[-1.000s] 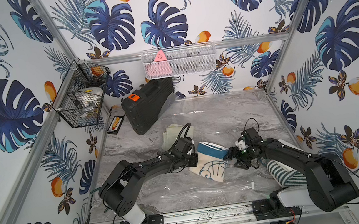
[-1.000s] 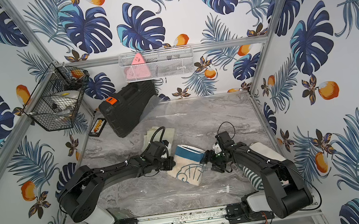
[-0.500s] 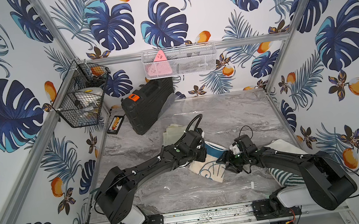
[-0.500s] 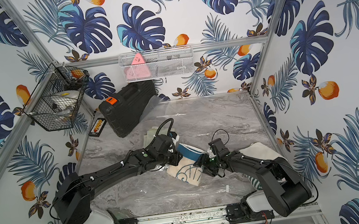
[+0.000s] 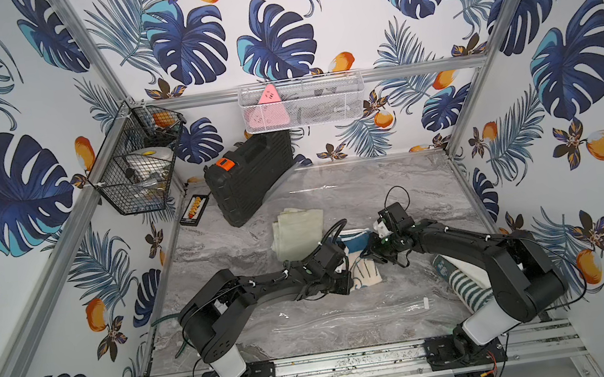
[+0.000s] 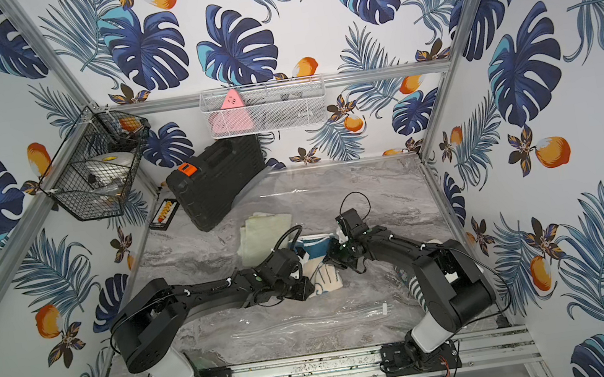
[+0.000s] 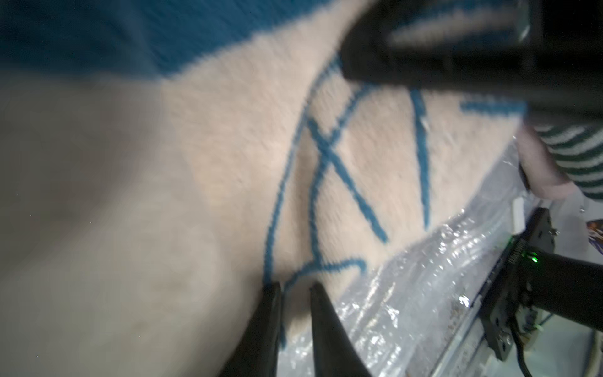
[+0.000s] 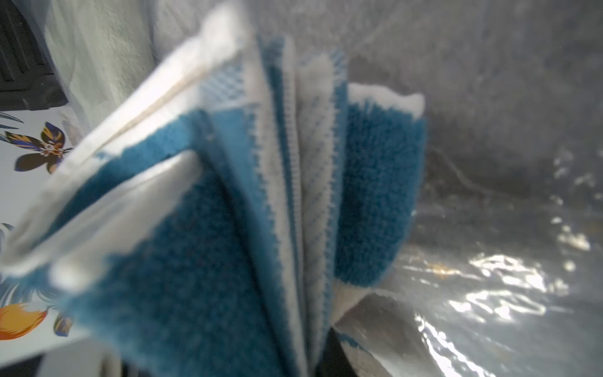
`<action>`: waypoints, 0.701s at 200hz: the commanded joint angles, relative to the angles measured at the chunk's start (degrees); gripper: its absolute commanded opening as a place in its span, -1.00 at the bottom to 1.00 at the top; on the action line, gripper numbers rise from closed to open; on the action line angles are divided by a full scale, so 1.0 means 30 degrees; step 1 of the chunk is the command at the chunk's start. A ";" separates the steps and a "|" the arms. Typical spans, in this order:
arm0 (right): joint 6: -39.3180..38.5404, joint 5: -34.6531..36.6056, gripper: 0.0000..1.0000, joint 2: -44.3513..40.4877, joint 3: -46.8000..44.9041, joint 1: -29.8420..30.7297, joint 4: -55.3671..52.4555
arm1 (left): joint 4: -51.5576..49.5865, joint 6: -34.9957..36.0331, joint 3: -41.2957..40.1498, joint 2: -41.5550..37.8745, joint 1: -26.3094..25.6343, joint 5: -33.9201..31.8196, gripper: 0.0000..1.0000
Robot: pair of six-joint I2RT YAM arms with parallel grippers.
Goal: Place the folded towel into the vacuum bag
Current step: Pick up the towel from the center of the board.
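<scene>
l gripper [image 7: 295, 290] nearly closed, tips pinching cream edge of folded towel [image 5: 364, 273]; r gripper [image 5: 368, 255] clamped on its blue end w/ layers fanned, towel over clear vacuum bag [image 5: 350, 313].

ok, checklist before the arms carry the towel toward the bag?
1. Grip of right gripper on folded towel: ok, layers fan out from its jaws.
2. Grip of left gripper on the towel's edge: cannot tell, jaws nearly shut there.
3. Fold intact: not ok, layers splaying at the right gripper's end.
4. Mouth of vacuum bag open: cannot tell, it lies flat and crinkled.
5. Towel already inside the bag: no.
</scene>
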 commanded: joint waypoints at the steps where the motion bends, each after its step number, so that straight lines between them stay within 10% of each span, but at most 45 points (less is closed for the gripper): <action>1: -0.3041 0.1703 -0.57 0.1144 0.1770 -0.0004 -0.4103 | 0.1798 -0.1562 -0.0175 -0.0219 -0.0259 0.1008 -0.54; 65: -0.3196 -0.1801 0.30 -0.0777 0.0751 -0.0432 -0.3014 | -0.1958 0.0945 0.2194 -0.3054 0.2059 0.0801 -0.51; 140: -0.1518 -0.3154 0.34 -0.1714 -0.3120 -0.1403 0.0747 | -0.1196 0.1031 0.3568 -0.0576 0.2422 0.0537 -0.51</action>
